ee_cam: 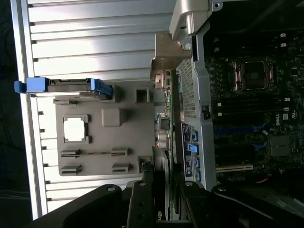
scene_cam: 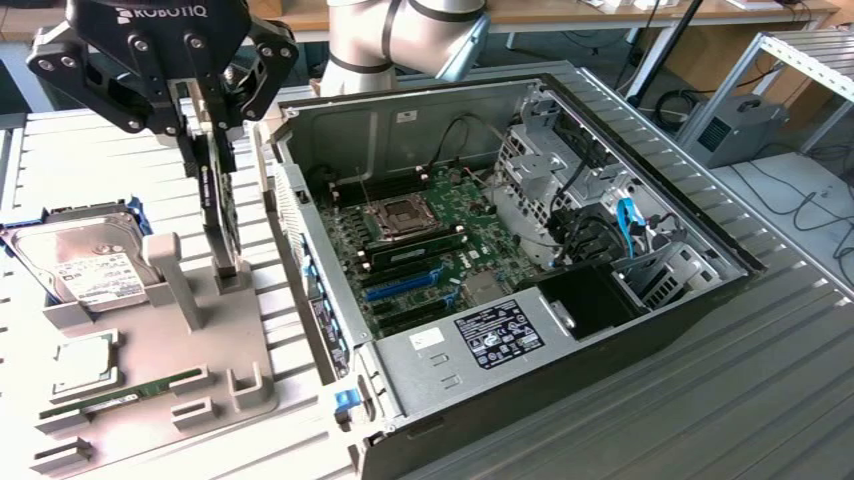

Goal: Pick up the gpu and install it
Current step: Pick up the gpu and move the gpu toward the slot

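The claw (scene_cam: 211, 130) is partly closed, clamped on the upper end of the gpu (scene_cam: 222, 215), which hangs upright and edge-on below its fingers. The card's lower end reaches the grey holder (scene_cam: 200, 340) on the tabletop (scene_cam: 761, 400) directly beneath the claw; whether they touch cannot be told. An open computer case (scene_cam: 414, 375) lies just beside the claw.

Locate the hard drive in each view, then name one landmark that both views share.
Exterior view: the hard drive stands on edge at the exterior view's left, label facing the camera, in a blue caddy, at one end of the grey holder.
Wrist view: the hard drive shows edge-on at that same end of the holder.
Shared landmark: the square silver chip, next to it on the holder.
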You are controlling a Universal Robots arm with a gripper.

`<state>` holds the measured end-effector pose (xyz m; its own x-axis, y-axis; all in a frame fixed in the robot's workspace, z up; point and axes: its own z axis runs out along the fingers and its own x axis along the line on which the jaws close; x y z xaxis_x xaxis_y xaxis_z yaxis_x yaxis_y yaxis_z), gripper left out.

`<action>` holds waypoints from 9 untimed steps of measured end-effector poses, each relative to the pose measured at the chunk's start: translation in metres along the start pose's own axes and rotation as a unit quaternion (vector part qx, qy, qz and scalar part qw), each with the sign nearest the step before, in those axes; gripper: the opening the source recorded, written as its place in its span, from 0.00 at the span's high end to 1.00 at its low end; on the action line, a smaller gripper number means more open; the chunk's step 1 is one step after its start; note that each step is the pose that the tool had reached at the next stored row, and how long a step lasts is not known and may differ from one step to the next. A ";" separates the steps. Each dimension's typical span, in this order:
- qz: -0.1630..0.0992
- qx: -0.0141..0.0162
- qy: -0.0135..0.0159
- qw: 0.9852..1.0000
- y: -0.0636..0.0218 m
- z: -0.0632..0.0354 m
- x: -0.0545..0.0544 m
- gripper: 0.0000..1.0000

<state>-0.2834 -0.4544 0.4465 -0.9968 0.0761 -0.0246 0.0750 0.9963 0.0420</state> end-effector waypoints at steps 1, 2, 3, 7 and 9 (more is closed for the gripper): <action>0.000 0.000 0.000 1.000 0.0000 0.0004 0.000 0.74; 0.000 0.000 0.000 1.000 0.0000 0.0008 -0.001 0.74; 0.000 0.000 0.000 1.000 0.0000 0.0012 -0.001 0.74; 0.000 0.000 0.000 1.000 0.0001 0.0027 -0.003 0.74; 0.000 0.000 0.000 1.000 0.0002 0.0035 -0.004 0.74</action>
<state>-0.2791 -0.4544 0.4431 -0.9968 0.0762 -0.0246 0.0751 0.9963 0.0421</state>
